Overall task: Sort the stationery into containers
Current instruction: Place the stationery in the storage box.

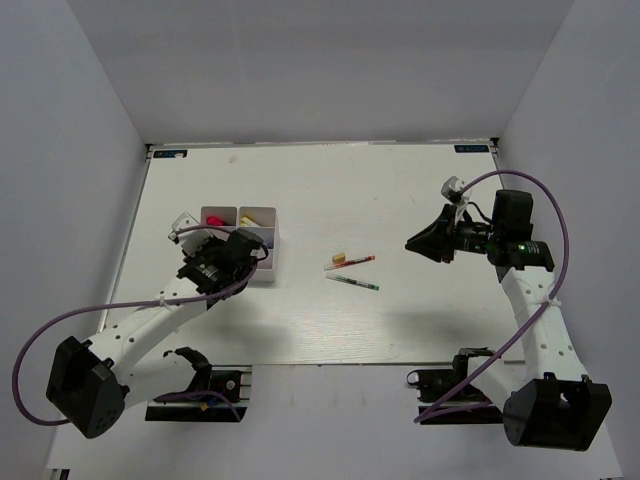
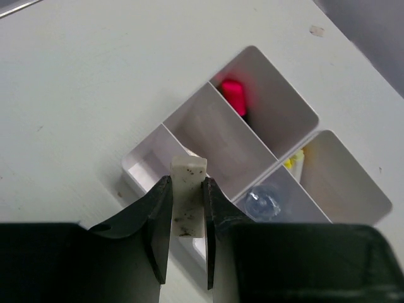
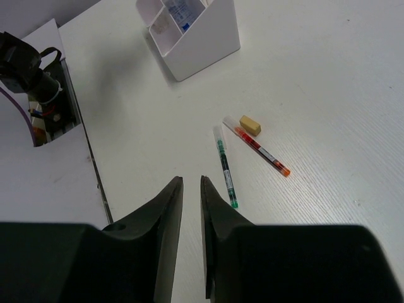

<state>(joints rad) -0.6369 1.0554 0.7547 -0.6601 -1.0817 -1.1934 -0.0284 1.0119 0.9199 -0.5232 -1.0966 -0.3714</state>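
Robot arms sort stationery on a white table. At left, the left gripper [image 2: 187, 188] pinches a speckled white eraser [image 2: 188, 169] upright above the near compartment of the divided tray [image 2: 284, 107], apparently lined up to drop it in. Other compartments hold a pink highlighter [image 2: 235, 96] and a tube [image 3: 182, 11] whose blue label is too small to read. In the middle, unsorted, lie a tan eraser [image 3: 250, 124], a red pen [image 3: 262, 151] and a green pen [image 3: 225, 167]. At right, the right gripper [image 3: 190, 180] hovers near them, jaws narrowly apart and empty, probably waiting its turn.
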